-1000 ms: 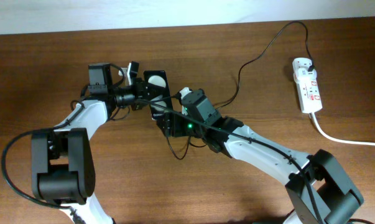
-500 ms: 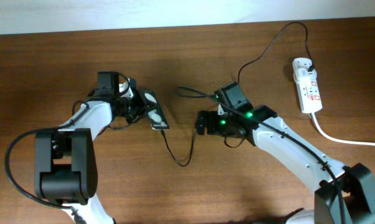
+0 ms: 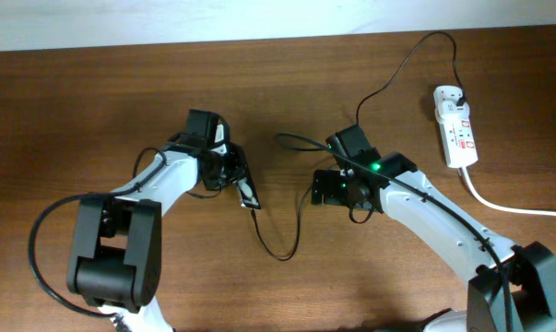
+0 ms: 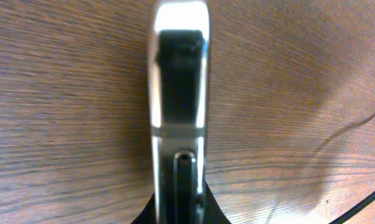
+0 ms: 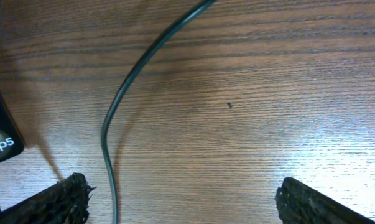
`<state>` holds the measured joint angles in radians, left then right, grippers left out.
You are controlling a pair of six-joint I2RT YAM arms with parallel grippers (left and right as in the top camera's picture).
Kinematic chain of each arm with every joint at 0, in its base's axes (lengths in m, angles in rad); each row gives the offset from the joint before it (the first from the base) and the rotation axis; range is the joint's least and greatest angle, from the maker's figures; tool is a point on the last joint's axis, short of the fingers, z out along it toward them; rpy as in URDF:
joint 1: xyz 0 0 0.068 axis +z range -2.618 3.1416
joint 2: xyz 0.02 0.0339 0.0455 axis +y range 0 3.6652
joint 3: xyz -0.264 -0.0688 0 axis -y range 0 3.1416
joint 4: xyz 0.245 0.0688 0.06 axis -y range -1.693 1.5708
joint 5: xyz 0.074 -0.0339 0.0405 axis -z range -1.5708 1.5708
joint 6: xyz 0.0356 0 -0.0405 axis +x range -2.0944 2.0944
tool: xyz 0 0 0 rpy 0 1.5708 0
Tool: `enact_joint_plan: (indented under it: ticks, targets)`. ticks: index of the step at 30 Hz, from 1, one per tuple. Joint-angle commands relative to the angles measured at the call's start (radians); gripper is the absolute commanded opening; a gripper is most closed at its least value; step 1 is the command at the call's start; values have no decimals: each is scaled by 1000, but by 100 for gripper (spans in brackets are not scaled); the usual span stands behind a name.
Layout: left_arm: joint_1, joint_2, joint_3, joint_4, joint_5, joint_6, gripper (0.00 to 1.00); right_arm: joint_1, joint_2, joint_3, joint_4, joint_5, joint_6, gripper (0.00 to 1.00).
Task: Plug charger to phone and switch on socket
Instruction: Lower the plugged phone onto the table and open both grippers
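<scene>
The black phone (image 3: 247, 191) is held on edge by my left gripper (image 3: 231, 172), which is shut on it. In the left wrist view the phone (image 4: 180, 93) stands edge-on, its silver rim rising from the gripper (image 4: 180, 208). The thin black charger (image 3: 279, 254) cable meets the phone's lower end, loops across the table and runs up to the white socket (image 3: 457, 129) at the far right. My right gripper (image 3: 325, 189) is open and holds nothing. It hovers over the wood right of the phone, with the cable (image 5: 112, 134) near its left finger (image 5: 60, 200).
The socket's thick white cord (image 3: 508, 205) trails off to the right edge. A corner of the phone (image 5: 0, 140) with a white label shows at the left of the right wrist view. A pale wall edge borders the far side of the brown wooden table (image 3: 75, 111).
The left gripper carried the phone toward the front. The right gripper opened wide and drew back to the right.
</scene>
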<state>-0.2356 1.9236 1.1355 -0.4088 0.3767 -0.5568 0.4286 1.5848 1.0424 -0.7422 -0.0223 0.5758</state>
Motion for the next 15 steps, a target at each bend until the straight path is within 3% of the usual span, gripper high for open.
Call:
enact_joint_plan:
  ticks: [1, 12, 15]
  targets:
    - [-37, -10, -3, -13, -107, 13, 0, -4, -13, 6, -2, 20, -3, 99]
    - [-53, -10, -3, -29, -183, 13, 1, -4, -13, 6, -2, 20, -3, 99]
    - [-53, -10, -3, -30, -183, 13, 7, -4, -13, 6, -2, 20, -3, 99]
